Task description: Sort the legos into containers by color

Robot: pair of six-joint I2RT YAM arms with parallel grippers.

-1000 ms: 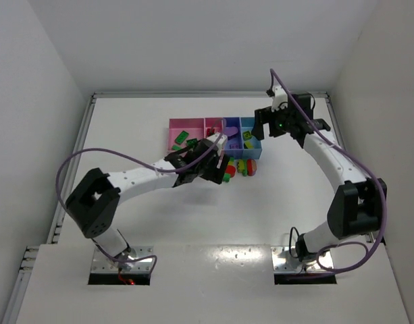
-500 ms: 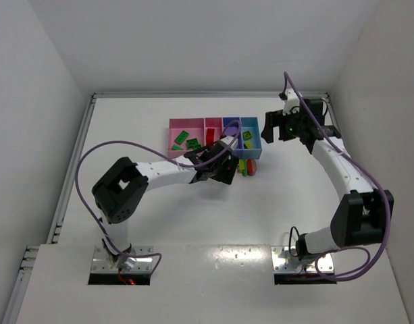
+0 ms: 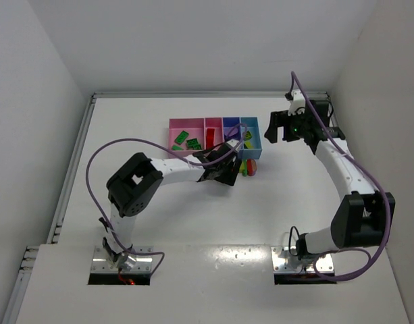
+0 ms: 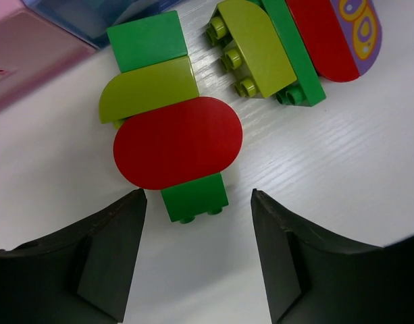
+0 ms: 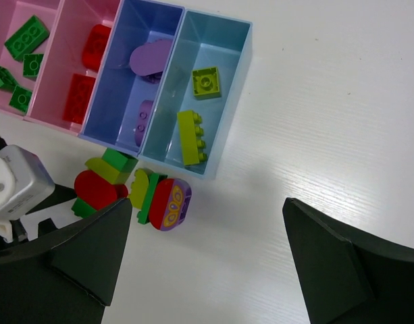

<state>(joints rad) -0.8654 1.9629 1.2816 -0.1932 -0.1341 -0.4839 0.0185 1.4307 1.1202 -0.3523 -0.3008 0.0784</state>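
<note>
Left gripper [image 4: 196, 197] now reaches our mixed stack [image 4: 176, 142], jaws narrowing toward a grab; right gripper [image 5: 207, 202] has backed away, spread wide.

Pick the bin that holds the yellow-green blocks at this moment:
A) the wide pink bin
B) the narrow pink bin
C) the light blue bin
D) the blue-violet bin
C: in the right wrist view, a square yellow-green block and a long yellow-green block both lie inside the light blue bin, at the end of the row.
</note>
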